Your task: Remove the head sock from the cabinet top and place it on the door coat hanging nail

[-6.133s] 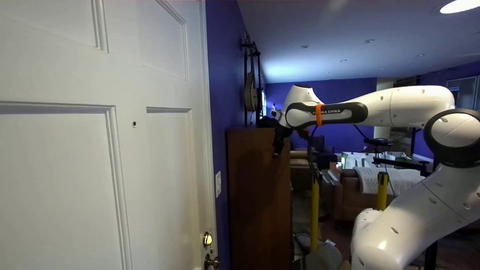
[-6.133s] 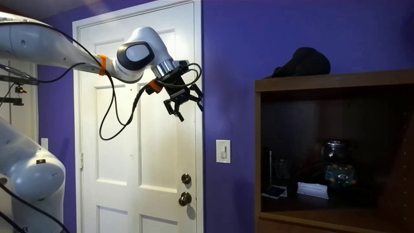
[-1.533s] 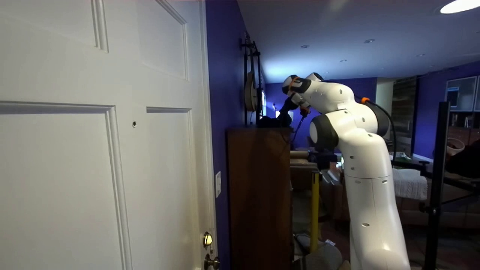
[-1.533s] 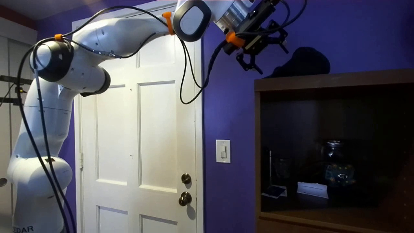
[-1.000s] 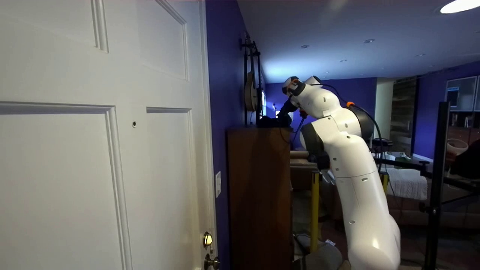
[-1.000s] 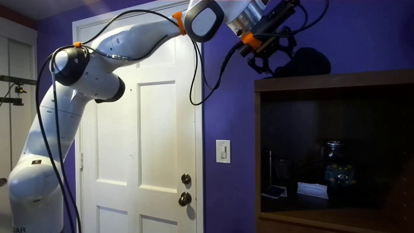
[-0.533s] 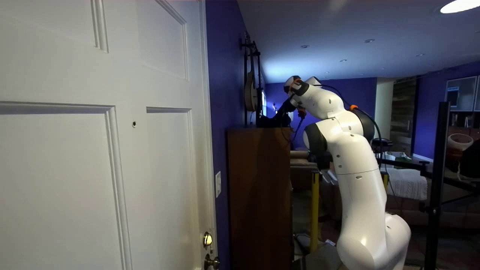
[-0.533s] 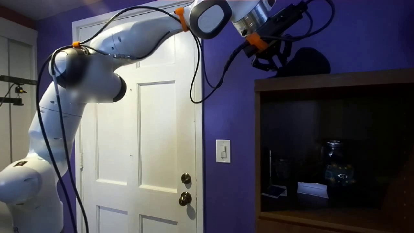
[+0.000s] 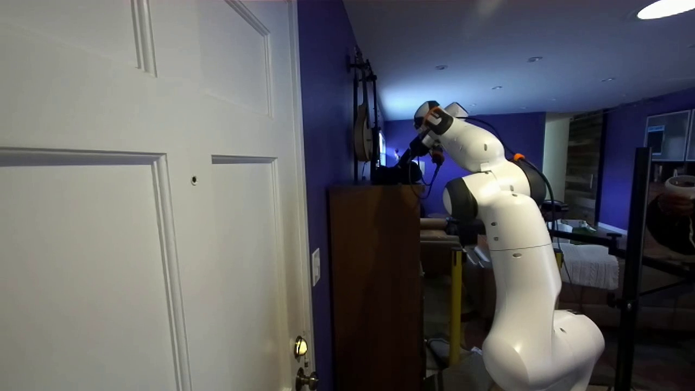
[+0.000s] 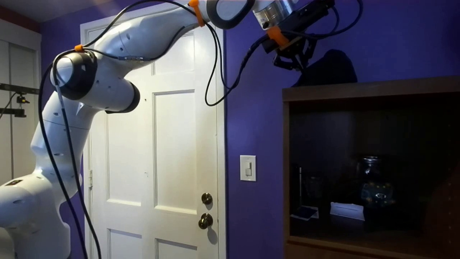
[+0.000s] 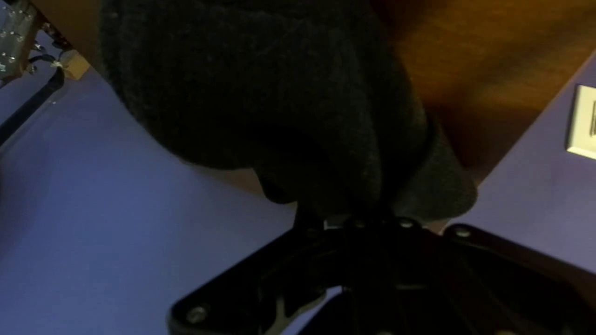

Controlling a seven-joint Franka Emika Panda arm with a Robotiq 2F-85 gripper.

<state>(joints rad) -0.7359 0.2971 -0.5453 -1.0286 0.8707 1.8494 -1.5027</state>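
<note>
Head sock (image 10: 332, 70), edge pinched in tool (image 10: 302, 68)

You have a purple wall (image 10: 251, 122) along the back edge of the cabinet (image 10: 395, 87) | your light switch (image 10: 248, 168) sits between the white door (image 10: 176, 151) and the cabinet's door-side edge | past its far corner you see a hanging stringed instrument (image 9: 362, 133) | deeper in, a brown sofa (image 9: 589, 301) with a pale throw (image 9: 589, 266) | a ceiling light (image 9: 665, 8) glows brightly

One gripper (image 10: 300, 68), one head sock (image 10: 331, 70) — three orange straps (image 10: 196, 13).
</note>
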